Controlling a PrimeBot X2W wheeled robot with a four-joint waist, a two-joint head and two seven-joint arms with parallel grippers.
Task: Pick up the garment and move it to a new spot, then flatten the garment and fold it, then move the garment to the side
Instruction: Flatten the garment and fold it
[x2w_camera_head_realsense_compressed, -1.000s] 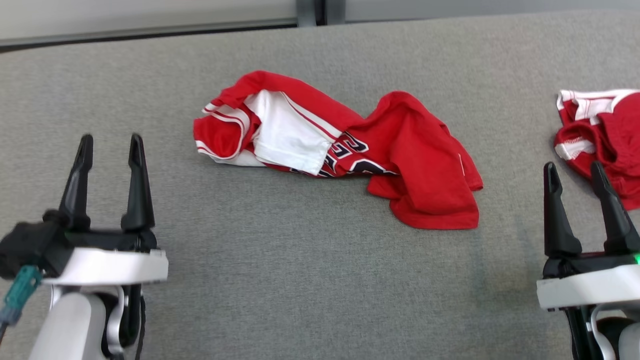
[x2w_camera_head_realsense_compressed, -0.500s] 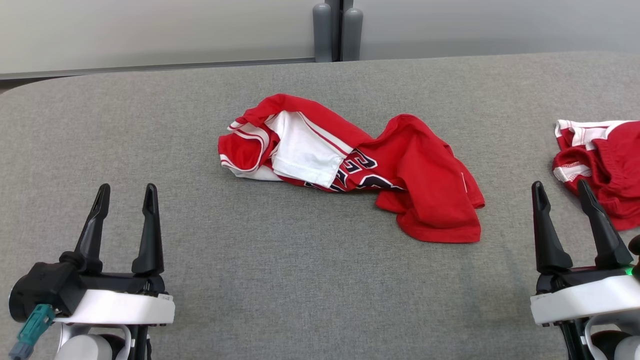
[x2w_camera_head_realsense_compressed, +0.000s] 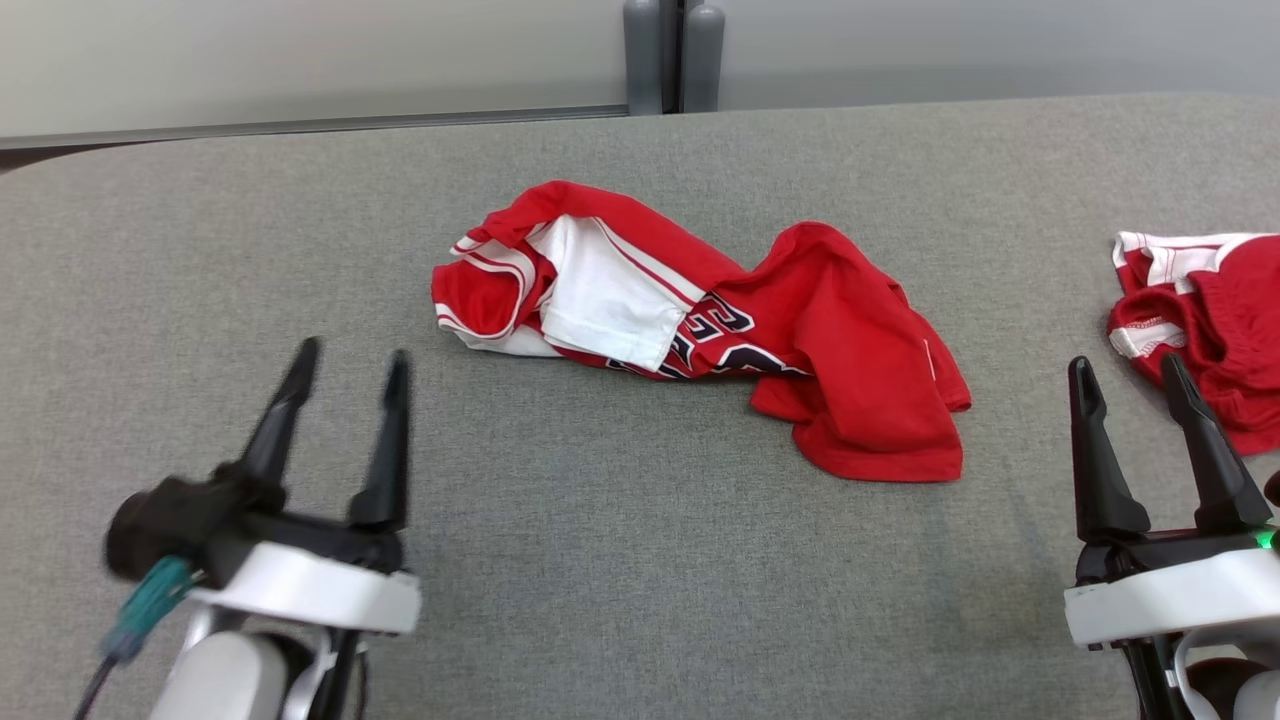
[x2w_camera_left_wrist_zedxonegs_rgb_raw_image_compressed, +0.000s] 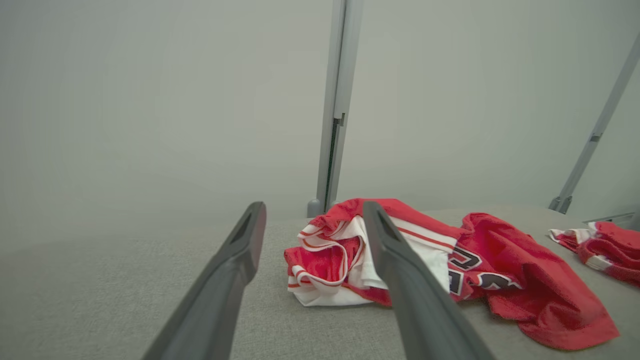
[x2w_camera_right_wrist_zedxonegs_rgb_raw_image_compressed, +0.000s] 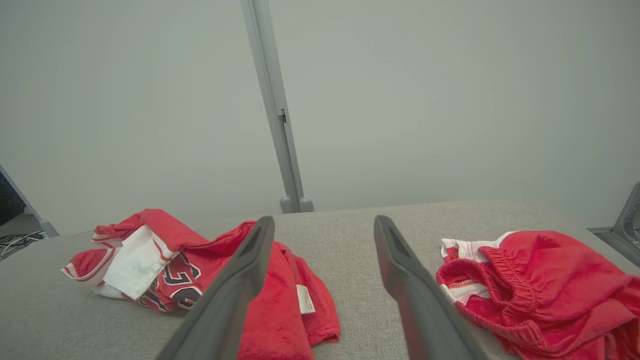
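The garment (x2w_camera_head_realsense_compressed: 700, 320) is a crumpled red jersey with white panels and dark lettering, lying mid-table; the wrist views show it too (x2w_camera_left_wrist_zedxonegs_rgb_raw_image_compressed: 450, 265) (x2w_camera_right_wrist_zedxonegs_rgb_raw_image_compressed: 175, 265). My left gripper (x2w_camera_head_realsense_compressed: 353, 358) hovers at the lower left, open and empty, its fingers pointing at the jersey's left end, a short gap away. In its own wrist view the left gripper (x2w_camera_left_wrist_zedxonegs_rgb_raw_image_compressed: 312, 212) frames that bunched left end. My right gripper (x2w_camera_head_realsense_compressed: 1122, 372) stands open and empty at the lower right, right of the jersey's red hem. Its own wrist view has the right gripper (x2w_camera_right_wrist_zedxonegs_rgb_raw_image_compressed: 324, 225) over bare table between the two red cloths.
A second red and white cloth (x2w_camera_head_realsense_compressed: 1205, 320) (x2w_camera_right_wrist_zedxonegs_rgb_raw_image_compressed: 540, 285) lies bunched at the table's right edge, just beyond my right fingers. The grey fabric table (x2w_camera_head_realsense_compressed: 600, 560) runs back to a pale wall with a grey post (x2w_camera_head_realsense_compressed: 672, 55).
The head camera tilted up, showing more wall and post. In the last half second my left gripper moved right and forward toward the jersey's left end. The right gripper stayed put.
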